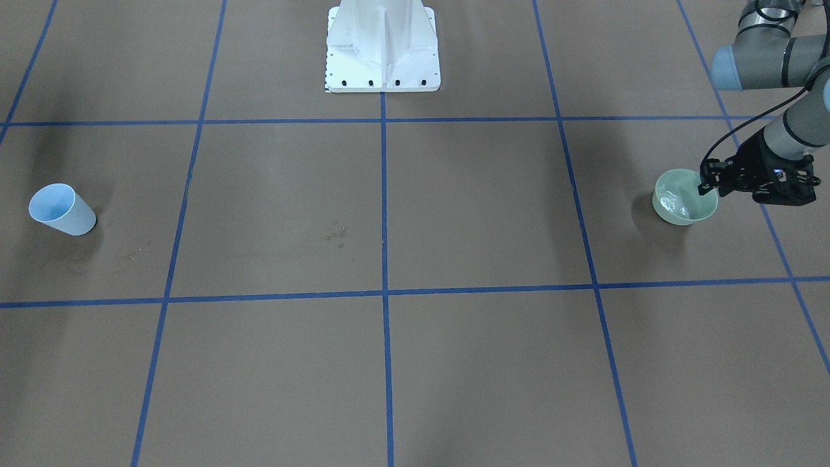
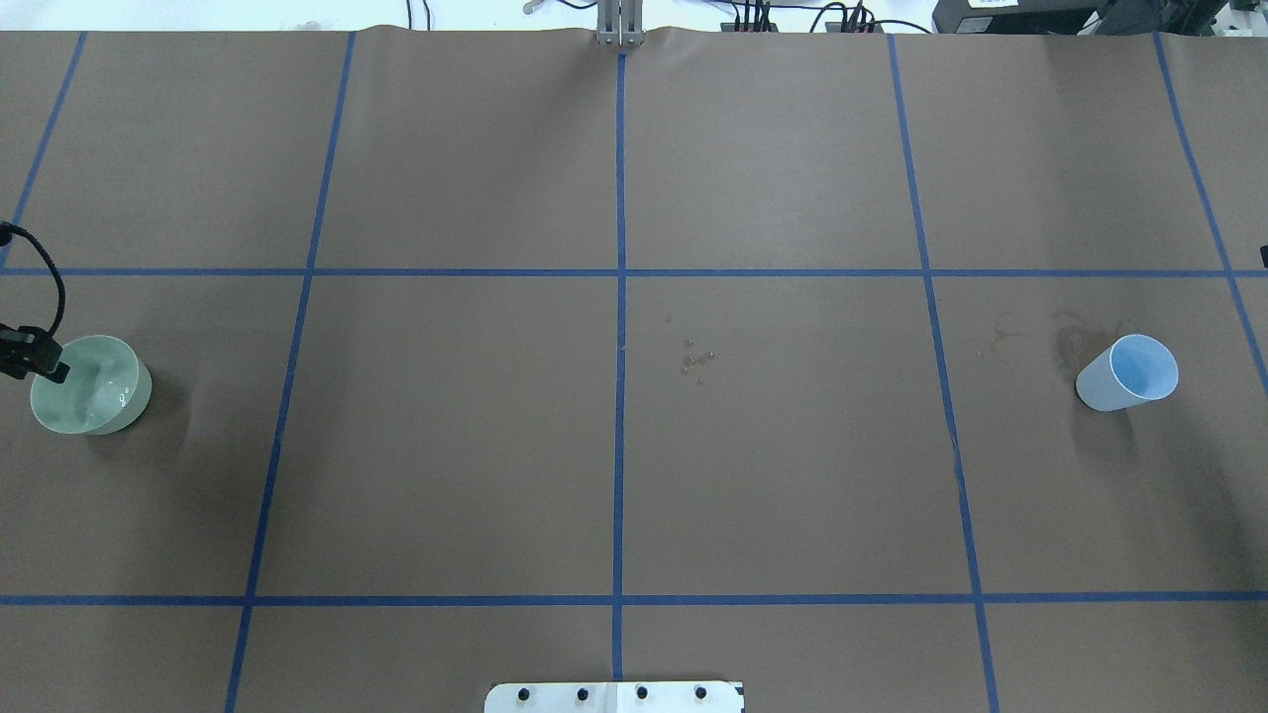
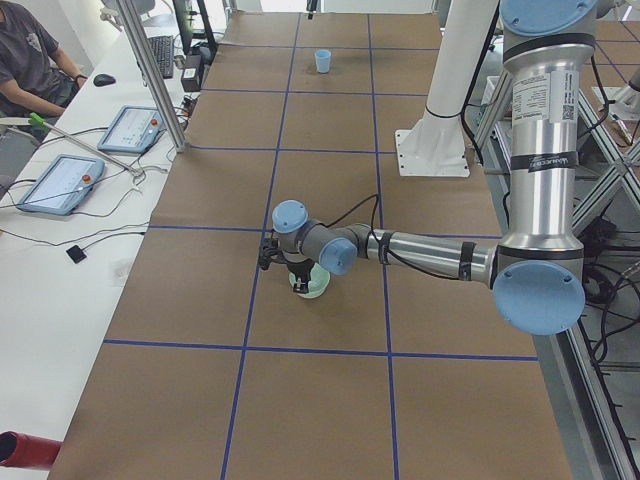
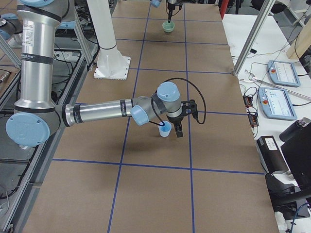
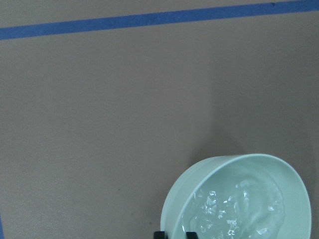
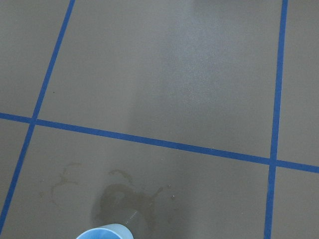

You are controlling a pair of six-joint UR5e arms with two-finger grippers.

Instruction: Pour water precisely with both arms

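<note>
A pale green bowl (image 1: 684,198) sits on the brown table near my left end; it also shows in the overhead view (image 2: 91,386). Water (image 5: 234,214) ripples inside it. My left gripper (image 1: 705,185) is at the bowl's rim, one finger inside and one outside, partly open and opening; the fingertips (image 5: 159,234) show at the bottom of the left wrist view. A light blue cup (image 2: 1127,373) stands near my right end. My right gripper (image 4: 177,127) shows only in the exterior right view, by the cup (image 4: 165,129); it is open.
A wet stain (image 6: 124,199) lies on the table beside the cup. Small droplets (image 2: 693,358) lie near the middle. The white pedestal (image 1: 382,48) stands at my base. An operator (image 3: 35,60) sits beyond the far edge, with tablets (image 3: 135,128).
</note>
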